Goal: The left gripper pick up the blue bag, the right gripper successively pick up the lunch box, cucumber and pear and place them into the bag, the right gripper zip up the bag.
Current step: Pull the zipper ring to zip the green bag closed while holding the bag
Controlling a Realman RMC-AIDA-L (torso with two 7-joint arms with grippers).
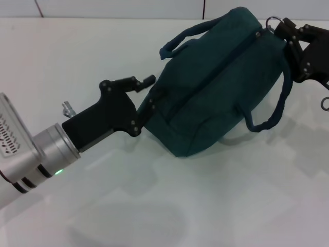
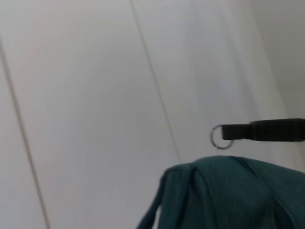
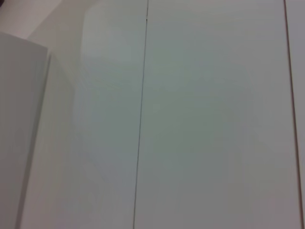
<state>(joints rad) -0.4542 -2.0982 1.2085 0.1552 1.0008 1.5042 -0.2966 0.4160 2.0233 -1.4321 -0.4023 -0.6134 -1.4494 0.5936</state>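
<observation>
On the white table (image 1: 154,206): the blue bag (image 1: 216,87) stands upright, bulging, one loop handle at its upper left and the other hanging off its lower right.
Left gripper (image 1: 149,95): at the bag's left end, jaws slightly open beside the fabric of that end.
Right gripper (image 1: 288,38): at the bag's upper right corner, jaws pinched on the zipper pull, whose silver ring (image 1: 272,21) sticks out just past the fingertips; the left wrist view shows that ring (image 2: 220,137) just above the bag's edge (image 2: 228,191).
Lunch box, cucumber, pear: none visible outside the bag, so they are probably already packed.
Step in hand: judged to be the zipping.
How to do it well: pull along the seam line, not away from it; take a firm left grip so the fabric stays taut and the teeth do not bunch.
Risk: the pull could slip from the pinch if the slider catches.
</observation>
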